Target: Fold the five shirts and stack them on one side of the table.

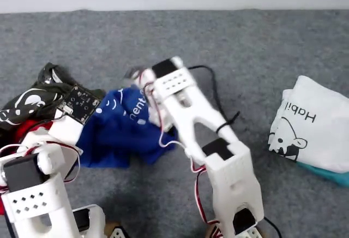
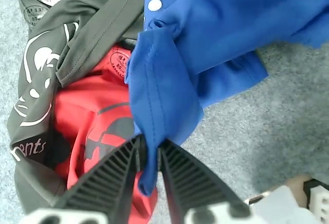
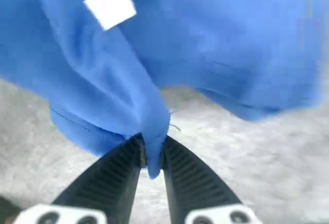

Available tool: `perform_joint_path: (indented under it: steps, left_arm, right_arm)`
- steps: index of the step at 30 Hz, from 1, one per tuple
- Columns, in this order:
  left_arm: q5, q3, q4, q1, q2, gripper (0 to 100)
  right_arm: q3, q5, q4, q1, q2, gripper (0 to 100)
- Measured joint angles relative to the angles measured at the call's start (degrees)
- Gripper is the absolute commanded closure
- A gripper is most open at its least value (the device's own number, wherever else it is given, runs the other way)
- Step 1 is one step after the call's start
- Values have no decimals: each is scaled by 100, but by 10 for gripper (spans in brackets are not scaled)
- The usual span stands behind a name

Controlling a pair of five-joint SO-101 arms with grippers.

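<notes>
Blue shirt [image 1: 120, 134] lay bunched on surface [image 1: 229, 47], left of centre. Left hand [image 2: 149, 154] clamped hem, right hand [image 3: 152, 152] clamped another edge: likely two-point hold to spread it flat for folding. Folded white shirt [image 1: 316, 123] sat far right.

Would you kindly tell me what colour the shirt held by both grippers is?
The shirt is blue, clearest in the left wrist view.

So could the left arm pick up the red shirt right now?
Probably not yet. The left pincer is shut on the blue shirt, so it would have to let go first. The red shirt lies close underneath, partly bare, so reach itself looks fine.
</notes>
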Motion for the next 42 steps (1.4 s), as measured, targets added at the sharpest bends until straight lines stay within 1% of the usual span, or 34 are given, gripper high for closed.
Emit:
perform_joint_path:
  steps: [2,4,8,12,14,18,24,29,34,38,42]
  left_arm:
    - [88,-167,-44,0,0,995]
    - [316,-299,-264,0,0,995]
    - [1116,-343,-765,35,0,995]
    - [1837,-431,-958,35,0,995]
    - [2004,-633,-1002,35,9,995]
    - [2110,-1204,-1257,35,9,995]
    - [2110,-1908,-1811,35,9,995]
    - [2084,-2391,-2532,35,0,995]
    - [1275,-2435,-3358,62,0,995]
    - [659,-2435,-3815,431,0,995]
    - [484,-2593,-4299,818,9,995]
  right_arm:
    - [-97,-9,0,193,-422,988]
    - [-149,0,0,378,-949,989]
    - [-149,0,0,686,-2127,989]
    - [-149,0,0,941,-3262,989]
    - [-149,0,0,1064,-3745,989]
    - [-149,26,0,1266,-4378,989]
    - [-149,35,-53,1662,-5108,989]
    - [-149,53,-246,2057,-5582,989]
    - [-149,53,-527,2391,-5688,989]
    - [-149,211,-800,2435,-5688,989]
    - [-651,299,-853,2435,-5697,989]
